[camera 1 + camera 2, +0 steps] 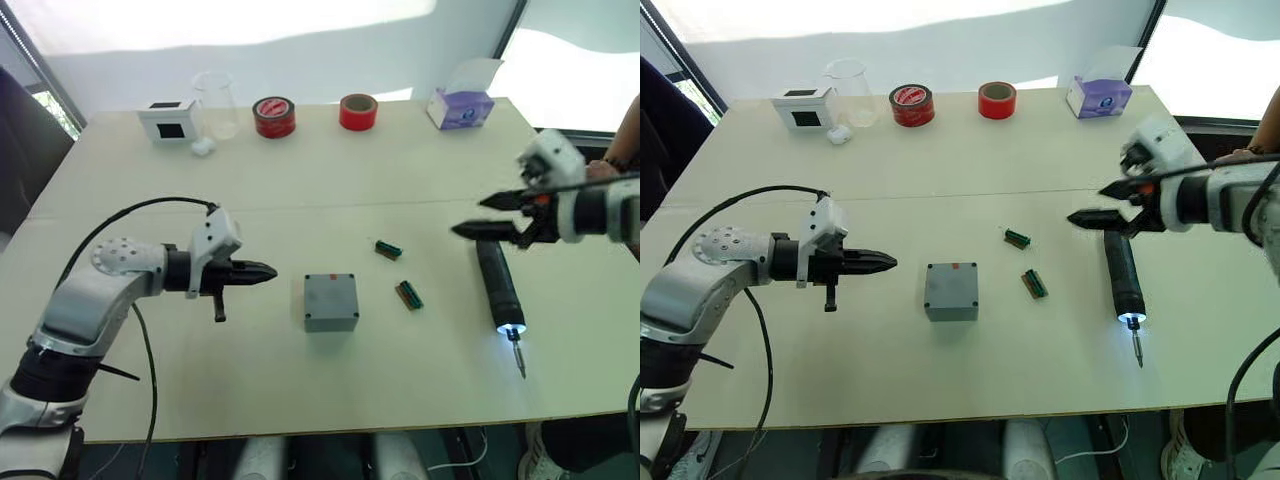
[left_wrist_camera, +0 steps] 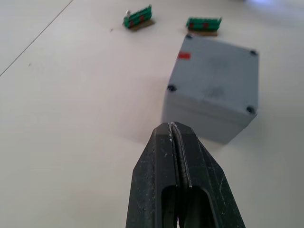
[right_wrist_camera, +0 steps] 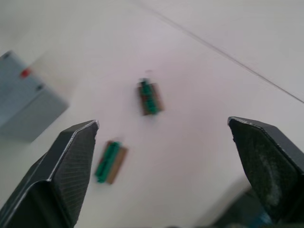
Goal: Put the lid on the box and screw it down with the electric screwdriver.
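Left hand (image 1: 262, 272) closed beside the lidded box (image 1: 331, 301) — right hand (image 1: 480, 216) open, seemingly just above the electric screwdriver (image 1: 498, 284).

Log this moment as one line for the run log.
lid: on box | electric screwdriver: lying on table, tip light on | left gripper: shut, empty, beside box | right gripper: open above screwdriver

Silver-grey jointed arms, white wrist housings. Black tapered two-finger left gripper (image 1: 262, 272) and right gripper (image 1: 478, 217). Black cable loops along left arm.
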Motion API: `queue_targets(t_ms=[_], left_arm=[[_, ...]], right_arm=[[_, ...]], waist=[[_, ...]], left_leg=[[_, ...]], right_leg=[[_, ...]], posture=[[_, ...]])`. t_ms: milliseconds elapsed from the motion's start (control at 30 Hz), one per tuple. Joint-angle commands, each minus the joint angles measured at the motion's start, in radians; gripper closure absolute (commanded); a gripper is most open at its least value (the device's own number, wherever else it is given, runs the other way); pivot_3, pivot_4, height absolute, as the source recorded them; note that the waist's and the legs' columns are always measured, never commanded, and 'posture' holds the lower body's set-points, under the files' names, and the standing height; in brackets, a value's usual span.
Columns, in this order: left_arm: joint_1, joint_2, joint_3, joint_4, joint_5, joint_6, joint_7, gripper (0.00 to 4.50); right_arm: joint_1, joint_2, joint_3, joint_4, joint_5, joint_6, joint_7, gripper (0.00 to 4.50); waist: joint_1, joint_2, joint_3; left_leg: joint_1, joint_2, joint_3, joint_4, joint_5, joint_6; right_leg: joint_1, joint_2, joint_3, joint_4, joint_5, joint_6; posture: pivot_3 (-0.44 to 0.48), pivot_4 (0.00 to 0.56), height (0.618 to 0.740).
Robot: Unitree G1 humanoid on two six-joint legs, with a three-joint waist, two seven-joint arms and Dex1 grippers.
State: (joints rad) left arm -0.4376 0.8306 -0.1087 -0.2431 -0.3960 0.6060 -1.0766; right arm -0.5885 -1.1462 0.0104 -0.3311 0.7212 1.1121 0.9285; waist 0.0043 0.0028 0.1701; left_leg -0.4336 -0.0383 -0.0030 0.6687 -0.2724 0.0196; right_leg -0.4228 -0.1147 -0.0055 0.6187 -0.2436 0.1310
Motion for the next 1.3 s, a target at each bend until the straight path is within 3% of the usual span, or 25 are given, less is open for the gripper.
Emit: queue_targets(t_ms=[33,167,400,733,1000,1167,1300], left_arm=[[-0.011,-0.002,-0.069,0.008,0.086,-0.052,0.012,4.5],[-0.044,-0.077,-0.108,0.052,0.095,-0.063,0.017,4.5],[-0.11,-0.186,-0.185,0.172,0.136,-0.132,-0.021,4.5],[-0.274,-0.367,-0.212,0.459,0.226,-0.301,-0.026,4.5],[-0.249,-0.265,-0.154,0.464,0.249,-0.317,-0.033,4.5],[-0.059,-0.095,-0.127,0.196,0.181,-0.171,-0.119,4.5],[0.006,-0.093,-0.134,0.061,0.133,-0.072,-0.113,4.5]], right_arm=[[0.106,0.034,0.042,-0.213,-0.001,-0.074,0.009,0.02],[0.173,0.14,0.132,-0.268,-0.047,-0.098,-0.063,0.02],[0.139,0.289,0.24,-0.237,-0.098,-0.084,-0.12,0.02],[0.158,0.342,0.156,-0.301,0.043,0.046,-0.123,0.02],[0.173,0.264,0.085,-0.31,0.033,0.039,-0.137,0.02],[0.146,0.259,0.15,-0.246,-0.074,-0.043,-0.148,0.02],[0.136,0.292,0.213,-0.21,-0.13,-0.086,-0.146,0.02]], waist=[[0.007,0.0,0.0],[0.01,0.0,0.0],[0.007,-0.002,0.0],[0.008,-0.003,0.0],[0.006,-0.003,0.0],[-0.012,-0.003,0.0],[0.009,-0.003,0.0]], left_leg=[[0.0,-0.001,0.0,0.0,0.0,0.0],[0.0,-0.002,-0.001,0.01,-0.001,0.002],[0.0,-0.002,-0.001,0.015,-0.001,0.002],[0.0,-0.002,-0.002,0.015,-0.001,0.002],[0.0,-0.002,-0.002,0.015,-0.001,0.002],[0.0,-0.002,-0.001,0.014,-0.001,0.002],[0.0,-0.002,-0.002,0.015,-0.001,0.002]], right_leg=[[0.0,-0.001,0.0,0.001,0.0,0.0],[0.002,-0.002,0.0,0.006,0.001,0.001],[0.002,-0.002,0.0,0.011,0.001,0.001],[0.003,-0.002,-0.001,0.011,0.001,0.001],[0.003,-0.002,-0.001,0.012,0.001,0.001],[0.001,-0.001,0.0,0.012,0.001,0.001],[0.003,-0.002,0.0,0.012,0.001,0.001]], posture=[[0.0,0.15,0.74],[0.0,0.15,0.74],[0.0,0.15,0.74],[0.0,0.15,0.74],[0.0,0.15,0.74],[0.0,0.15,0.74],[0.0,0.15,0.74]])
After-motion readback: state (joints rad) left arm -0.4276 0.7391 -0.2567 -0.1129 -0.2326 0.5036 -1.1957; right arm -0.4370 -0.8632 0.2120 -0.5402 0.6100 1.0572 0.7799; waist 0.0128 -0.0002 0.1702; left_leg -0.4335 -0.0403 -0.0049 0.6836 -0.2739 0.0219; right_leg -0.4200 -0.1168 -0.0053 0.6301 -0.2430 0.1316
